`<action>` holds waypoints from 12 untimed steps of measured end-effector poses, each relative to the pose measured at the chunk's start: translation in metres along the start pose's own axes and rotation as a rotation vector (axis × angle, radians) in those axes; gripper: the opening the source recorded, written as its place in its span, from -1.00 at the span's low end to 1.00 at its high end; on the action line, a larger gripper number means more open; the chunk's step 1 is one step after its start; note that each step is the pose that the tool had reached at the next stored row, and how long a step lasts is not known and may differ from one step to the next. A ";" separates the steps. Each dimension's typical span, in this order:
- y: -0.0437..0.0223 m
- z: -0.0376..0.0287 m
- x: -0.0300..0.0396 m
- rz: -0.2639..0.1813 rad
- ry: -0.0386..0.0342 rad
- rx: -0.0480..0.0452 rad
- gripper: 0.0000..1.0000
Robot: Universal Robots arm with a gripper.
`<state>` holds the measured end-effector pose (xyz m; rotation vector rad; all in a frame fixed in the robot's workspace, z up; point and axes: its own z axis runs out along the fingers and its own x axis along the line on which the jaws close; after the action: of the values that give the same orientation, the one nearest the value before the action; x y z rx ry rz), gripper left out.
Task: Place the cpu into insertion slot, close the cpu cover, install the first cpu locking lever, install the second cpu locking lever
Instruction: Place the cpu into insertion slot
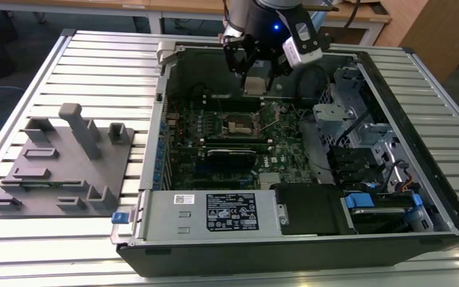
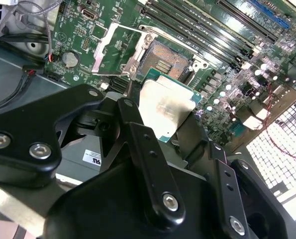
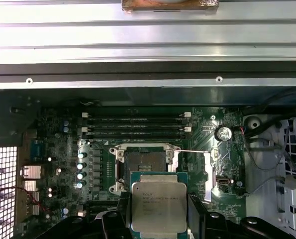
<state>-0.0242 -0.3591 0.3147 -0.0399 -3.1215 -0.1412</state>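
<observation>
- The gripper [image 1: 257, 82] hangs inside an open computer case [image 1: 293, 254]. It is above the green board [image 1: 285, 149] and not touching it.
- Its two black fingers [image 3: 119, 221] are closed part-way, one on each of two opposite edges of the cpu [image 3: 159, 206]. They grip nothing else, and the cpu's dull silver top faces the wrist cameras.
- The insertion slot [image 3: 145, 162] lies out past the fingertips, just beyond the cpu's free edge. In the exterior view the chip and the socket are near each other but apart, with open air between them.
- In the first wrist view the cpu's sides run parallel to the slot's silver rim, so the chip appears squared up to the socket. The slot's centre seems to sit slightly to one side of the cpu's centre.
- The slot's dark centre is bare, with nothing seated in it.
- The cpu cover [image 2: 102, 49] is swung open at one side of the slot. It leaves the socket uncovered and sits off the line from gripper to slot.
- A thin locking lever [image 3: 192, 151] shows as a silver wire along the slot's far edge. It looks unlatched.
</observation>
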 end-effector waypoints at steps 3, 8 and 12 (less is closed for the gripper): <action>-0.0002 0.0023 0.0000 0.000 0.0001 0.0003 0.08; -0.0004 0.0041 -0.0001 0.000 0.0001 0.0009 0.08; -0.0004 0.0042 -0.0001 0.000 0.0001 0.0011 0.08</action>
<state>-0.0243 -0.3592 0.3105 -0.0399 -3.1214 -0.1395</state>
